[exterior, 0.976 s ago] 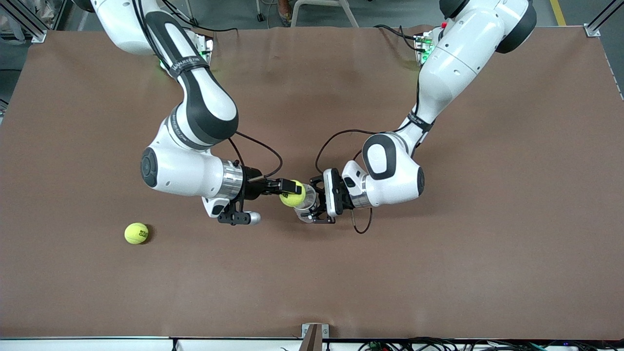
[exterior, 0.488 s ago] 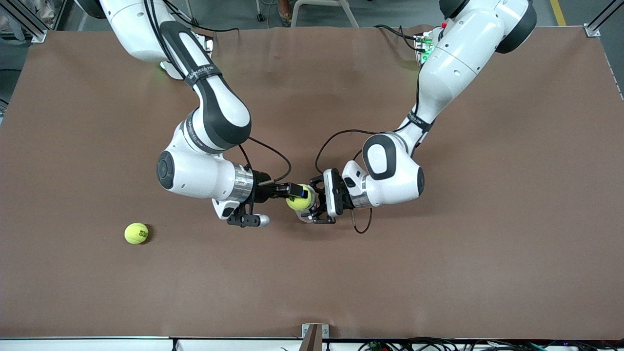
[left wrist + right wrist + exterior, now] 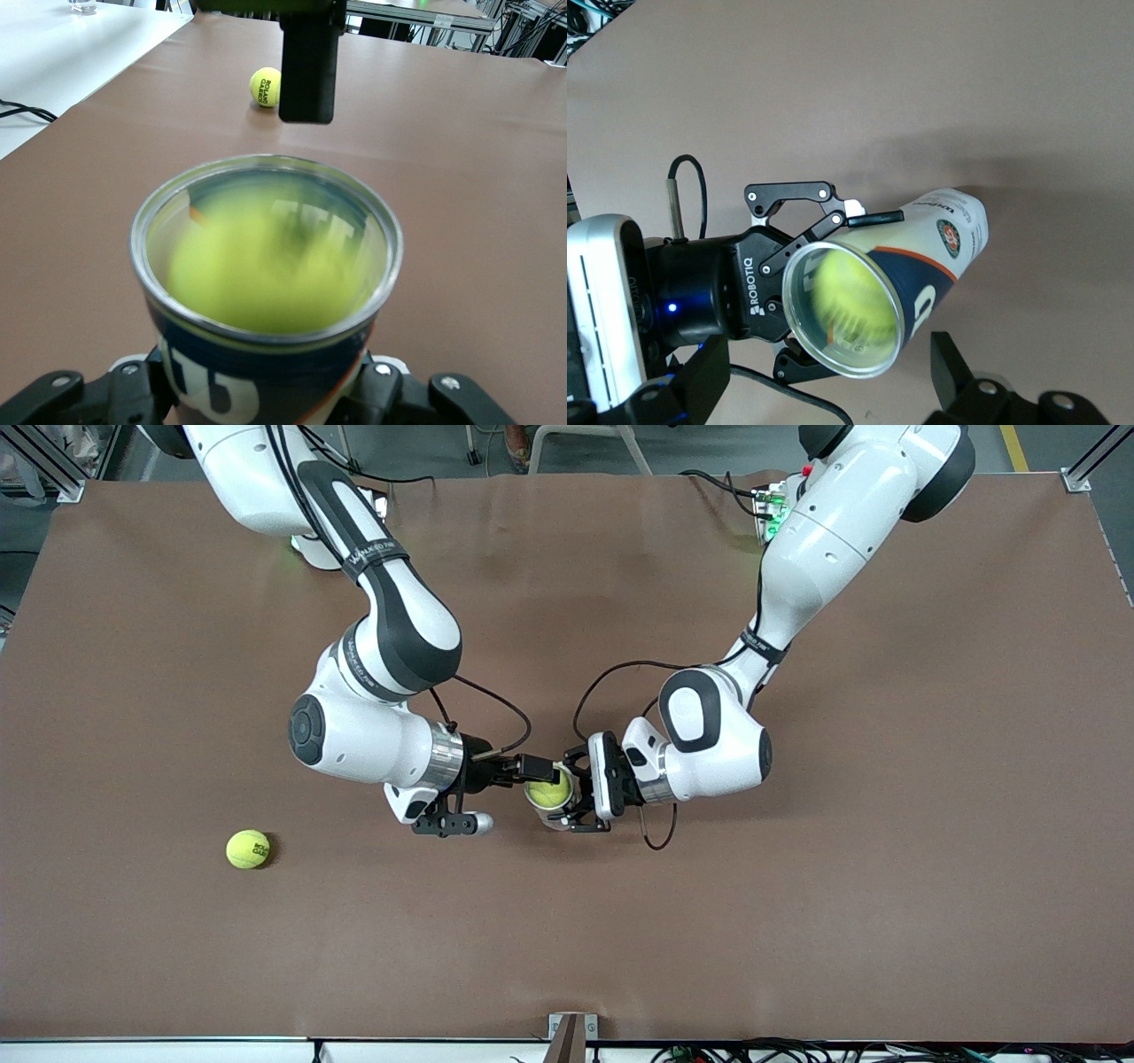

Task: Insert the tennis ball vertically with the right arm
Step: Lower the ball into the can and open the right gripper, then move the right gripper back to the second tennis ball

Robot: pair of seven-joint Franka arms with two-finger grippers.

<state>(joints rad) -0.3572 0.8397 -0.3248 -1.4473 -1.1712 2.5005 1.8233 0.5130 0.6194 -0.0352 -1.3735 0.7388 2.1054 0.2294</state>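
Note:
A clear ball can [image 3: 556,808] with a dark blue label stands upright with its mouth up, gripped low on its body by my left gripper [image 3: 571,799]. A yellow tennis ball [image 3: 549,791] is inside the can, just below the rim, and looks blurred in the left wrist view [image 3: 266,274] and the right wrist view [image 3: 846,305]. My right gripper [image 3: 538,777] is over the can's mouth, open and empty. Its fingers [image 3: 700,381] stand wide apart on either side of the can [image 3: 921,257]. One right finger [image 3: 306,62] shows above the can's rim [image 3: 266,164].
A second tennis ball [image 3: 248,849] lies on the brown table [image 3: 797,912] toward the right arm's end, nearer the front camera than the can. It also shows in the left wrist view [image 3: 266,87]. The left arm's black cable [image 3: 656,841] loops beside the wrist.
My right gripper carried the ball over the can's mouth and opened. The ball left the fingers and dropped into the can. The left arm has kept still.

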